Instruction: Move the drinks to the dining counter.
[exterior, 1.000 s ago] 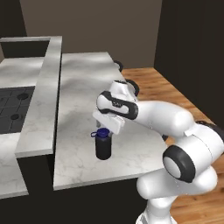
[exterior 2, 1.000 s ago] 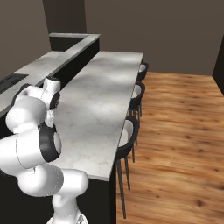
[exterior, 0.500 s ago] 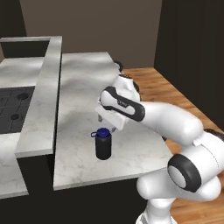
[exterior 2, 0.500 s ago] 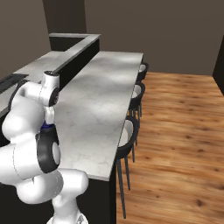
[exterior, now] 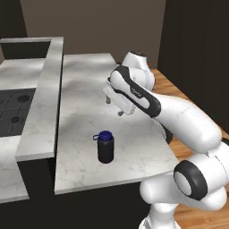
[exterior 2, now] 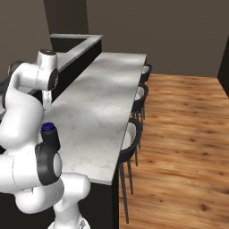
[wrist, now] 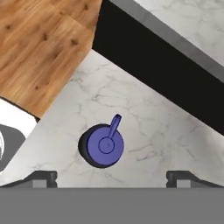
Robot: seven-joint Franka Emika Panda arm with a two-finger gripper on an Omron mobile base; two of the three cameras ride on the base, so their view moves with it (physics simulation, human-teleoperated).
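1 black bottle (exterior: 106,147) stands below the open gripper (exterior: 113,107).

Soft, even light falls from above, and the far walls sit dim and brown. The marble worktop (exterior: 85,129) shows pale mottled patches but no hard glare. The black bottle (exterior: 105,147) casts only a faint shadow at its foot. The wooden floor (exterior 2: 183,134) glows warm. Edges look a little soft and blocky in all views; straight lines stay straight, with no bending at the borders.
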